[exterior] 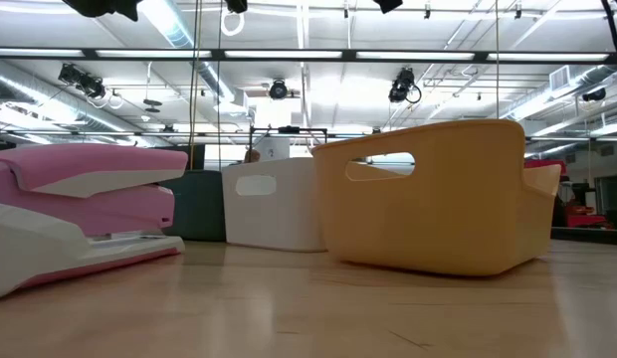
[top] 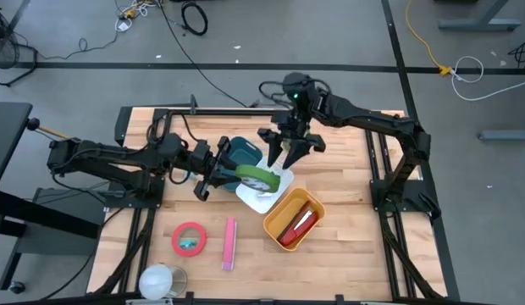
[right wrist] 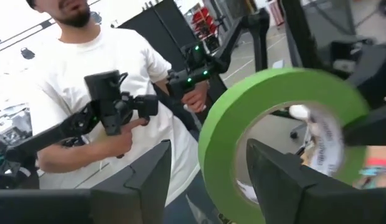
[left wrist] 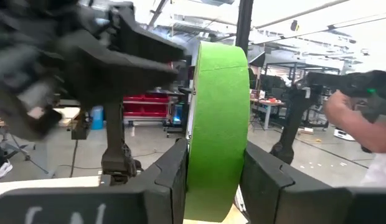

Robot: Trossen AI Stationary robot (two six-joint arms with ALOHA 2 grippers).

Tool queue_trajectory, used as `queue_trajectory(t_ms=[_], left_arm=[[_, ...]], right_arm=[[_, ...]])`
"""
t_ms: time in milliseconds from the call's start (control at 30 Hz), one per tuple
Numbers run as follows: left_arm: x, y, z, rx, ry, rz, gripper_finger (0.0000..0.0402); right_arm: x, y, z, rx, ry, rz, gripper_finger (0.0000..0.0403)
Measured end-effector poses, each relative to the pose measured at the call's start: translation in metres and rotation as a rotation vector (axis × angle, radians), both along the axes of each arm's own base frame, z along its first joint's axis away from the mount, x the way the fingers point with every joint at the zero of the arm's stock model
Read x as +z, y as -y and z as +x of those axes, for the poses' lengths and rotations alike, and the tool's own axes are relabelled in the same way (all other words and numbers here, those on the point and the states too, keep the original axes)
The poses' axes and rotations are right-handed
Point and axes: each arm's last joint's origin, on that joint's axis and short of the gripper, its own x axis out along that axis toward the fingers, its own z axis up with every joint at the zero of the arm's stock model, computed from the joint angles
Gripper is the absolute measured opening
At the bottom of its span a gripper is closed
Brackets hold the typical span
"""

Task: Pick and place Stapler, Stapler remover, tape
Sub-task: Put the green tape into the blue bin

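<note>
the green tape roll (top: pixel 257 178) stands on edge above the white bin (top: pixel 261 200), clamped by the left tool (top: pixel 230 169). the pink stapler (top: pixel 229 244) lies flat on the worktop (top: pixel 347 254) near the front — beside a red tape ring (top: pixel 189 239). something red — too small to identify — sits in the yellow bin (top: pixel 294 219).

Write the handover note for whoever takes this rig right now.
Left gripper: shut on the green tape roll, held over the white bin.
Right gripper: open, fingers short of the roll, not gripping.
Done: a red item lies in the yellow bin; which one, cannot tell.
Left: place the green roll; pink stapler and red tape roll sit on the table.
</note>
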Motion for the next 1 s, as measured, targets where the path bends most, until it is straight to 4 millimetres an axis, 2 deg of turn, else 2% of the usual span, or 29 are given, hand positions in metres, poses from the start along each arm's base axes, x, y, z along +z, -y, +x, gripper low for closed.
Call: queue_trajectory(t_ms=[200, 367, 600, 1000], left_arm=[[-0.002, -0.001, 0.001, 0.031, -0.017, -0.008, 0.012], [-0.005, -0.002, 0.002, 0.067, -0.05, -0.016, 0.0117], [-0.013, -0.008, 0.003, 0.132, -0.135, -0.028, 0.0117], [-0.031, -0.035, 0.001, 0.244, -0.325, -0.054, 0.0118]], right_arm=[[0.014, 0.023, -0.012, -0.05, 0.023, 0.006, 0.0201], [0.024, 0.033, -0.022, -0.086, 0.051, -0.002, 0.0194], [0.032, 0.038, -0.031, -0.108, 0.078, -0.013, 0.0184], [0.035, 0.039, -0.034, -0.116, 0.074, -0.011, 0.0178]])
